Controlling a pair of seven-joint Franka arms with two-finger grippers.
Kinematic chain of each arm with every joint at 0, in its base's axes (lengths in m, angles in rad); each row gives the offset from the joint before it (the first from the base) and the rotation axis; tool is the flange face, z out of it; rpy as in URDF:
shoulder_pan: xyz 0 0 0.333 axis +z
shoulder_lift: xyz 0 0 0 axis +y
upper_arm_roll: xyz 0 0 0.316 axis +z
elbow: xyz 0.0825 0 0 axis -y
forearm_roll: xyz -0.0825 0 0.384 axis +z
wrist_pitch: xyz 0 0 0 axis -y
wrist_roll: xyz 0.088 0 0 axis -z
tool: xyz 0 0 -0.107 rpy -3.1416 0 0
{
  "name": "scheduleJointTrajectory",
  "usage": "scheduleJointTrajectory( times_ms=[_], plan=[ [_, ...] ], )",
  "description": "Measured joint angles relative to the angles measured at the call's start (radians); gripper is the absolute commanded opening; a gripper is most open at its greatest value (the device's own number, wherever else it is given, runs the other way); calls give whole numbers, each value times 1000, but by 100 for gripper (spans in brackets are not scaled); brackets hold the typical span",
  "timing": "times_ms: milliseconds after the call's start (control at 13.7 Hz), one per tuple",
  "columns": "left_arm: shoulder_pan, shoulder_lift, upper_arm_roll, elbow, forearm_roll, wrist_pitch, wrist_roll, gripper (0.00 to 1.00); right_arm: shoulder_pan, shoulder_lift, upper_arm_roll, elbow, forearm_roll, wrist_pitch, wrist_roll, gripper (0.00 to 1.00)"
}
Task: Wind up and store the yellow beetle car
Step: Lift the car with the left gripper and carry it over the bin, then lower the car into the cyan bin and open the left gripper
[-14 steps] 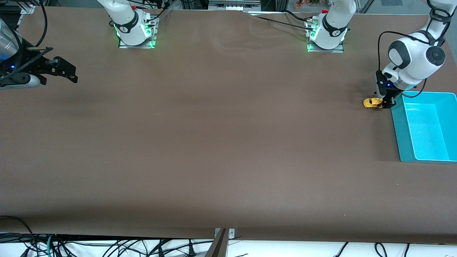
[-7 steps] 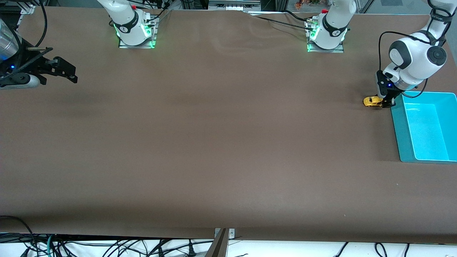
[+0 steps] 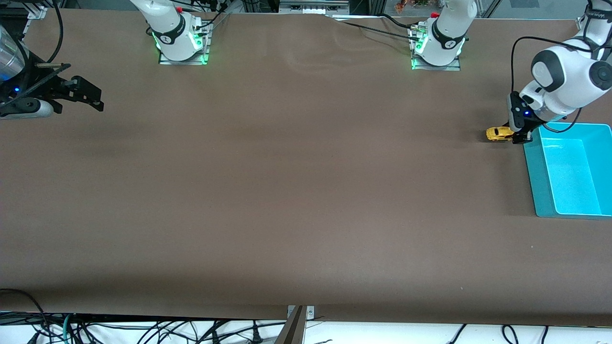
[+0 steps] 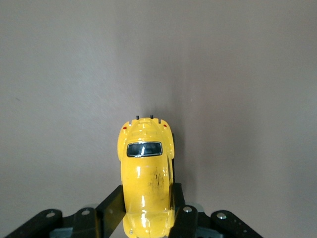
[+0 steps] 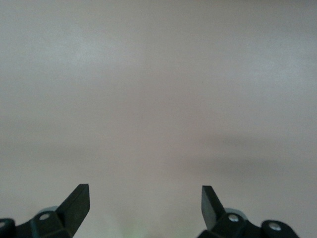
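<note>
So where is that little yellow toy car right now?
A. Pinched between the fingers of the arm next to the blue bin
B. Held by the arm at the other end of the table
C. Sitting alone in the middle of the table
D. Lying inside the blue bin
A: the left hand is shut on the yellow beetle car, just beside the turquoise bin and not in it.

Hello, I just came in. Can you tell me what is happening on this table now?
The left pincer is shut on the yellow beetle car, gripping one end of it right beside the turquoise bin, at the left arm's end of the table. The car is not in the bin yet. The right arm waits at its own end, with the right pincer open over bare table.
</note>
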Motion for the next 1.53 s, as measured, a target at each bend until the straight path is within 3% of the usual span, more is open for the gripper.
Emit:
scheduleJointTrajectory(
  times_ms=[292, 512, 950, 1535],
  plan=[
    [16, -41, -14, 157, -9, -230, 3, 6, 0, 0, 0, 0, 0, 0, 0, 100],
    [96, -25, -13, 274, -9, -309, 98, 6, 0, 0, 0, 0, 0, 0, 0, 100],
    [257, 167, -13, 472, -9, -335, 296, 6, 0, 1, 0, 0, 0, 0, 0, 100],
    [308, 407, -15, 659, -8, -311, 357, 6, 0, 1, -1, 0, 0, 0, 0, 100]
  ],
)
